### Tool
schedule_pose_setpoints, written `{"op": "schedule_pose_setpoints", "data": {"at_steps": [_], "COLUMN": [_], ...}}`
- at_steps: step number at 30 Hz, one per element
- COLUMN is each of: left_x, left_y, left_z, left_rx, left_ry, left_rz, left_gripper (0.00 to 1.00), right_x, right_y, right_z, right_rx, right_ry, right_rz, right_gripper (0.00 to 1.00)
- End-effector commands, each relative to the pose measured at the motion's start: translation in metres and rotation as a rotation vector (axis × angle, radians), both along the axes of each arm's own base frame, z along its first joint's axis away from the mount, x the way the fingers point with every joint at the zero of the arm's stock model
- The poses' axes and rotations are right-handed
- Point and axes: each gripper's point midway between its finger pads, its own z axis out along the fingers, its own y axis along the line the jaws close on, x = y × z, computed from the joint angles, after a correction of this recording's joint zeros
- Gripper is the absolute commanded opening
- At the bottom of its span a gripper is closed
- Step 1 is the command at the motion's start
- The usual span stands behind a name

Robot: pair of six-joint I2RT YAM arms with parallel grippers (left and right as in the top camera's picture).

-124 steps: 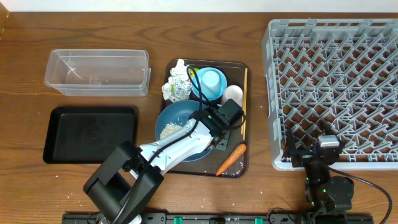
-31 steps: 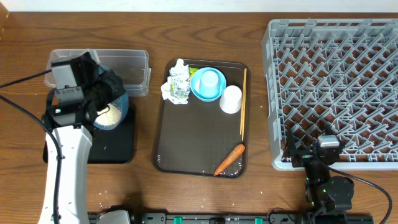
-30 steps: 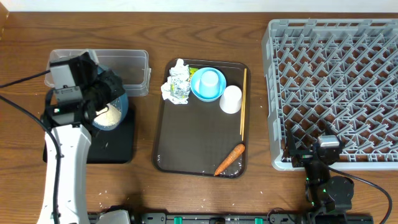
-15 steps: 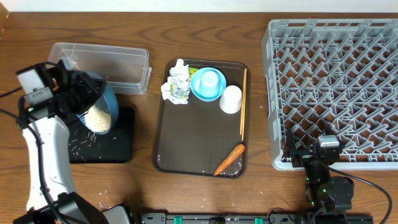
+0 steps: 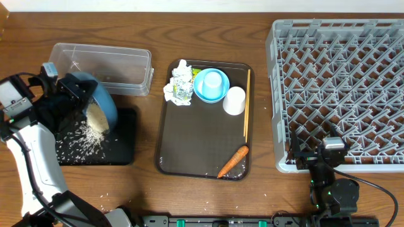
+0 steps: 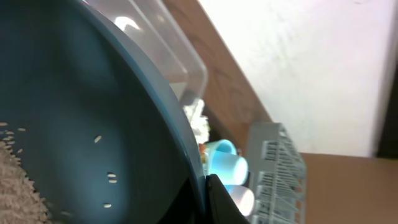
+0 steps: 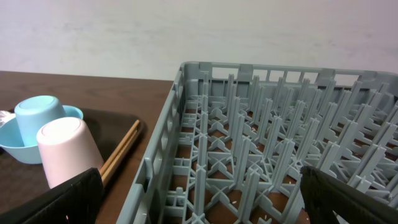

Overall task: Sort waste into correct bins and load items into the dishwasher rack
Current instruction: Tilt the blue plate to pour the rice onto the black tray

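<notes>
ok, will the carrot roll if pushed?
Probably: the carrot is round and tapered, so a push would likely swing it in an arc. It looks stiff, not floppy. It lies near a corner of the serving tray, whose rim may stop it.

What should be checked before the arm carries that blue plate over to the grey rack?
1. Grip: ok; the left gripper holds the blue plate tilted over the black tray.
2. Plate emptied: not ok; rice is on it.
3. Rice contained: not ok; stray grains lie on the table.
4. Rack space: ok; no dishes in the dishwasher rack.
5. Right gripper clear: cannot tell; it sits open by the rack's near corner.
</notes>
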Motion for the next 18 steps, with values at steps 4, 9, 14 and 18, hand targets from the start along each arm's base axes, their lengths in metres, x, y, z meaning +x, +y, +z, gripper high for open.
{"op": "schedule_pose_setpoints", "data": {"at_steps": [4, 9, 14, 18], "left_x": [-0.006, -0.012, -0.02, -0.028], "left_y": [0.0, 0.01, 0.014, 0.009], "left_z": [0.016, 0.013, 0.011, 0.032], "left_rx": [-0.099, -0.118, -0.158, -0.279], "left_ry": [-0.066, -0.047, -0.018, -0.11], "left_rz": [-0.039, -0.003, 0.022, -0.039], "left_gripper": [0.06, 0.06, 0.06, 0.06], "right_x": [0.0, 0.0, 0.0, 0.0], "right_y": [-0.001, -0.001, -0.001, -0.001], "right_z": [-0.002, -0.002, -0.002, -0.002], "right_rx": [-0.009, -0.009, -0.008, -0.009], "right_ry": [0.005, 0.005, 0.005, 0.005], "right_rz": [-0.005, -0.005, -0.005, -0.005], "right_gripper": [0.99, 0.99, 0.99, 0.99]}}
